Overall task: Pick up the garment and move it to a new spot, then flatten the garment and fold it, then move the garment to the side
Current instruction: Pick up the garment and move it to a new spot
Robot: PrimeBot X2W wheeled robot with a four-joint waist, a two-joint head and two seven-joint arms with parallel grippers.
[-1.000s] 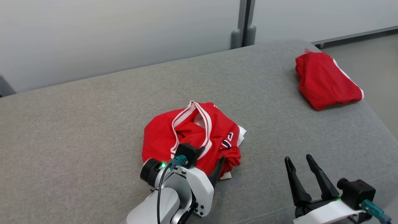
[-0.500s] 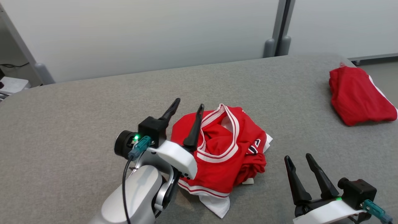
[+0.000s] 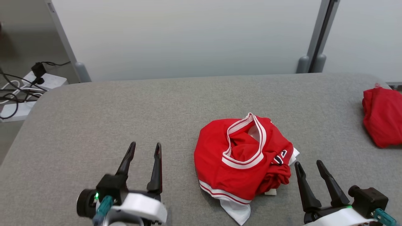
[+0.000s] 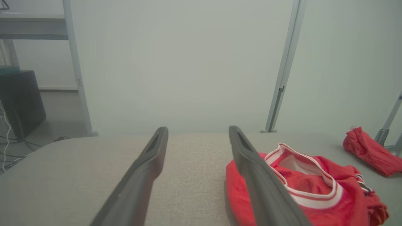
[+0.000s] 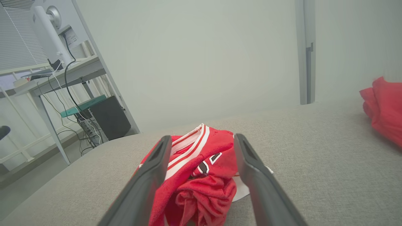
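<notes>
The garment (image 3: 241, 160) is a red jersey with white and red trim. It lies crumpled in a heap on the grey padded table (image 3: 157, 103), right of centre. My left gripper (image 3: 145, 145) stands open and empty to the left of the heap, apart from it. In the left wrist view the garment (image 4: 314, 188) lies beyond the right finger of the left gripper (image 4: 198, 130). My right gripper (image 3: 308, 163) is open at the heap's lower right edge. The right wrist view shows the garment (image 5: 204, 185) between and just ahead of the right gripper (image 5: 202, 138) fingers.
A second red garment (image 3: 381, 116) lies folded at the table's far right edge. A power strip with cables (image 3: 19, 91) sits on the floor beyond the left corner. Pale wall panels with grey posts (image 3: 309, 62) stand behind the table.
My left gripper has drawn back from the garment to the left and now stands clear of it. The garment stays on the table. The head camera has turned left, shifting the whole picture right.
</notes>
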